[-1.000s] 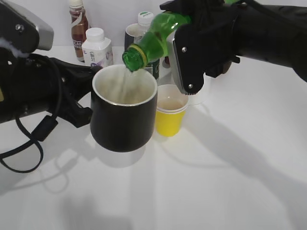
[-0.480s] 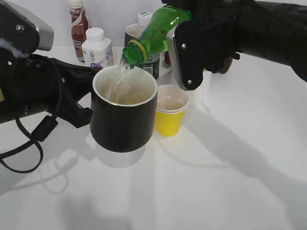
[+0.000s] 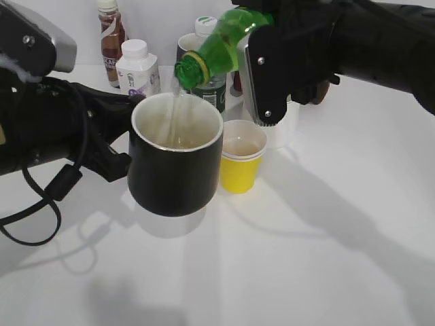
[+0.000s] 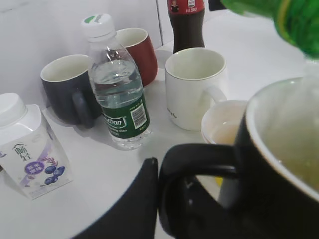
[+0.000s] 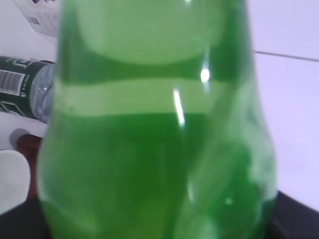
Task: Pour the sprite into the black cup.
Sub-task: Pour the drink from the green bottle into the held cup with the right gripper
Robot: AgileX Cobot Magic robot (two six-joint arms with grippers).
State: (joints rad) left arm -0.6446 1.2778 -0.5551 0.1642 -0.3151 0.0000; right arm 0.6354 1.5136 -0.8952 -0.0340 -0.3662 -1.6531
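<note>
Pour underway: right end effector (image 3: pixel 262 68) clamps the tilted sprite (image 3: pixel 217 47), mouth over the black cup (image 3: pixel 177 159) that the left end effector (image 3: pixel 112 132) grips by the handle, lifted off the bench (image 3: pixel 306 238); thin stream falling in, fill level unclear, finishing remains.

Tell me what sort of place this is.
Probably a lab test bench, not a kitchen: a bare white table against a plain wall, with assorted mugs and drinks such as the water bottle and milk carton.

Sprite (image 3: pixel 221 42) mouth above black cup (image 3: pixel 175 173)
</note>
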